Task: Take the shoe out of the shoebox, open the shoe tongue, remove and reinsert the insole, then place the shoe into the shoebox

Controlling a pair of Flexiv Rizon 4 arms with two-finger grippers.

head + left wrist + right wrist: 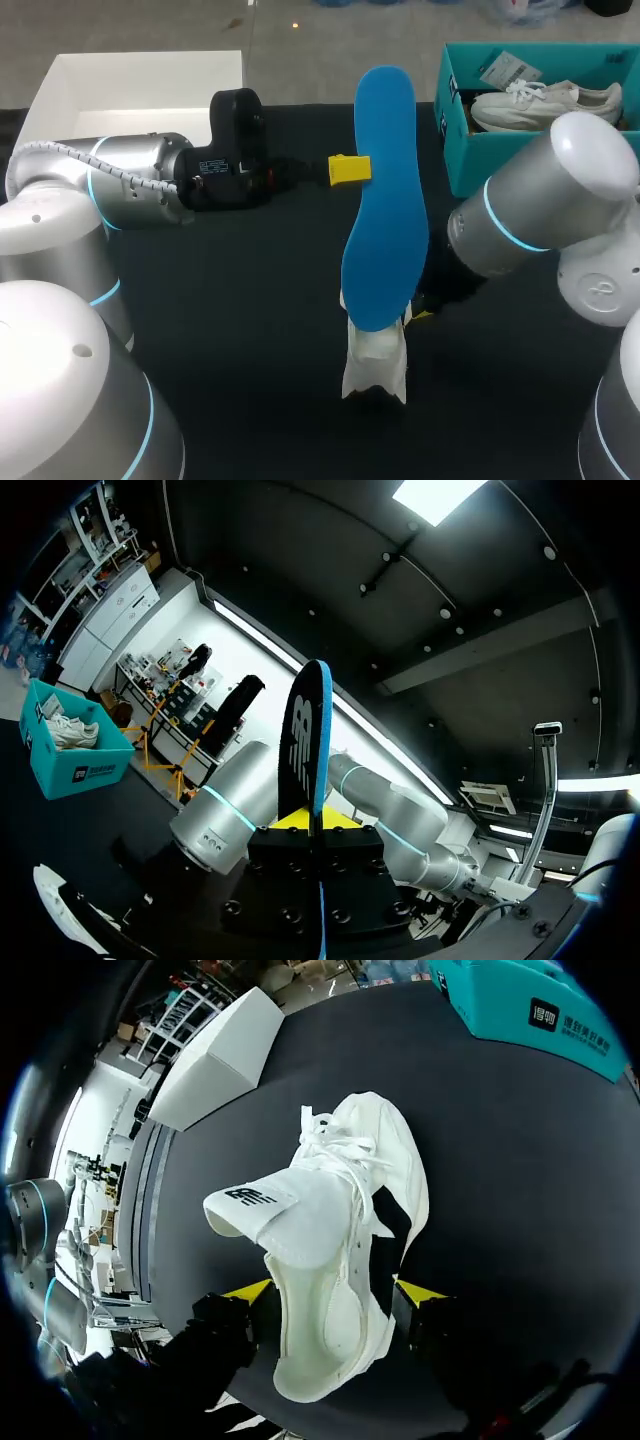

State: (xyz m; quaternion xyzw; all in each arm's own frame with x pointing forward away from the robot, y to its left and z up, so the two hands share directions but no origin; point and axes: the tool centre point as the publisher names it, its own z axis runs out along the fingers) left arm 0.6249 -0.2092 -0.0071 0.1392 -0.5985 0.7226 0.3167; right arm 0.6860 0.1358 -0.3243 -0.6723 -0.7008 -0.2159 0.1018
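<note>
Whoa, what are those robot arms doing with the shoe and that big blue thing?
The left pincer is shut on the blue insole and holds it upright above the table. The right pincer is opening around the white shoe near its heel, with the tongue flipped open. No blue shows inside the shoe, so the insole looks to be out. The teal shoebox sits at the far right with another shoe inside.
</note>
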